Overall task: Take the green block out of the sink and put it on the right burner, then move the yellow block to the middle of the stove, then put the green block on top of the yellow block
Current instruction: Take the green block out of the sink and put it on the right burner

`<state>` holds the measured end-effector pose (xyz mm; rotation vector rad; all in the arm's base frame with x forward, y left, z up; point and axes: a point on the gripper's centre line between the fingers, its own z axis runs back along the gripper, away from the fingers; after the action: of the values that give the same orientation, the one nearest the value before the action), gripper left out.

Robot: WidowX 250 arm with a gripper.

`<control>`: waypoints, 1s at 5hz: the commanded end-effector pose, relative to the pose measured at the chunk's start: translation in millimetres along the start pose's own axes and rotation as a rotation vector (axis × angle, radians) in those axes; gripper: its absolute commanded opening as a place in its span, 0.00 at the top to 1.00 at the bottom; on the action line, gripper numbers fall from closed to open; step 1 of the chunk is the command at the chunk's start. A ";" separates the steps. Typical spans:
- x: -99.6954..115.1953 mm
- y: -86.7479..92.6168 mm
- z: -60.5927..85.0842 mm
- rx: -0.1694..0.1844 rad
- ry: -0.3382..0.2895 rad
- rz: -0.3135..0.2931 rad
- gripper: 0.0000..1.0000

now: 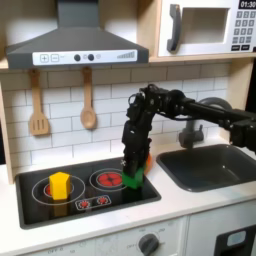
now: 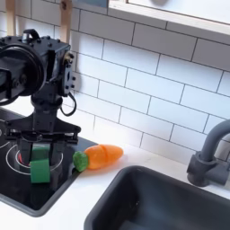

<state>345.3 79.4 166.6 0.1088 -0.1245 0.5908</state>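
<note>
The green block (image 1: 132, 181) (image 2: 40, 172) sits between the fingers of my gripper (image 1: 131, 175) (image 2: 40, 165), which is shut on it. It is low over the right edge of the right burner (image 1: 108, 179) of the black stove (image 1: 40, 203) (image 2: 13, 190). I cannot tell whether the block touches the surface. The yellow block (image 1: 59, 184) stands upright on the left burner in the first exterior view, well apart from the gripper. The dark grey sink (image 1: 208, 166) (image 2: 171, 203) lies to the right of the stove in both exterior views, and nothing shows in its basin.
An orange toy with a green end (image 2: 101, 157) (image 1: 148, 160) lies on the white counter between stove and sink, just behind the gripper. The dark faucet (image 1: 190, 131) (image 2: 210, 154) rises behind the sink. Two wooden utensils (image 1: 38, 108) hang on the tiled wall above the stove.
</note>
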 end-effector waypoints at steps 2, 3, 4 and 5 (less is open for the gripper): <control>-4.0 -1.1 -7.2 -0.001 0.008 -0.004 1.00; -2.7 0.2 -8.2 0.002 0.010 0.004 1.00; -1.9 0.8 -9.2 0.002 0.014 0.006 1.00; -1.7 0.2 -10.0 0.005 0.016 0.003 1.00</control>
<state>344.6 79.2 157.2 0.1104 -0.1077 0.5911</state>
